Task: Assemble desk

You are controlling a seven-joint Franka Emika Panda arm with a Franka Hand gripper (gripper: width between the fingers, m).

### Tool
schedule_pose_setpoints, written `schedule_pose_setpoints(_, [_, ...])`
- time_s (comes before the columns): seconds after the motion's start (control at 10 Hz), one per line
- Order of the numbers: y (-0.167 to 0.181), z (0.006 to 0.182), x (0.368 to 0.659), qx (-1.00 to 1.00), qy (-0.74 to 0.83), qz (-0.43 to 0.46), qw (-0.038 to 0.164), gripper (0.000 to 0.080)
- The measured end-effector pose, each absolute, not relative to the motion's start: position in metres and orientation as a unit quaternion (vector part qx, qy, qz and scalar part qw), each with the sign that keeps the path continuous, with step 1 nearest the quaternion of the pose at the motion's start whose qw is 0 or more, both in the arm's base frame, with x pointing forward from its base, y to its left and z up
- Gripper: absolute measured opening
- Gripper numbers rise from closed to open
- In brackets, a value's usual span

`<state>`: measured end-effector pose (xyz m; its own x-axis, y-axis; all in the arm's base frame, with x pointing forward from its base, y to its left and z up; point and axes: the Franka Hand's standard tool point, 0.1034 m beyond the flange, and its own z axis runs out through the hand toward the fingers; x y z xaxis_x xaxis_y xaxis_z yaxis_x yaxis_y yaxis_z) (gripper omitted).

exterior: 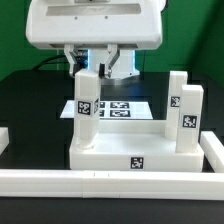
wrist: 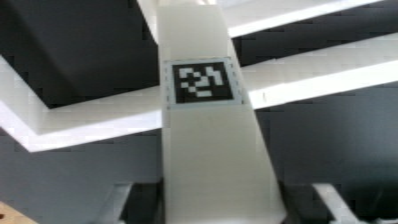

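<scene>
The white tabletop (exterior: 120, 150) lies at the middle of the black table. At its corner on the exterior view's left a white leg block (exterior: 86, 108) with a tag stands upright, and my gripper (exterior: 90, 72) is shut on its upper end. Two more leg blocks (exterior: 188, 118) (exterior: 177, 92) stand upright on the tabletop's right side. In the wrist view the held leg (wrist: 205, 110) runs away from the camera between my fingers (wrist: 121, 203), and a white border rail crosses behind it. Where the leg's lower end meets the tabletop is visible in the exterior view.
The marker board (exterior: 118, 107) lies flat behind the tabletop. Long white border rails run along the front (exterior: 100, 182), the exterior view's right (exterior: 213, 152) and its left (exterior: 4, 137). The arm's white body (exterior: 95, 25) hangs over the back of the scene.
</scene>
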<state>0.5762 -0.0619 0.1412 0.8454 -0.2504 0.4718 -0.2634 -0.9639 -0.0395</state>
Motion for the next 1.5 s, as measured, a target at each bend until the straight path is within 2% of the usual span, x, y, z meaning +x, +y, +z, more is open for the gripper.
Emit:
schedule_pose_setpoints(0.4, [-0.0606,0.1352,0.5760,0.960,-0.131,0.247,0.019,0.0294])
schedule_pose_setpoints(0.9, [-0.0593,0.1352,0.5768,0.950,-0.123,0.285,0.039,0.0294])
schedule_pose_setpoints(1.5, [-0.0616,0.1356,0.5772,0.949,-0.124,0.288,0.041,0.0294])
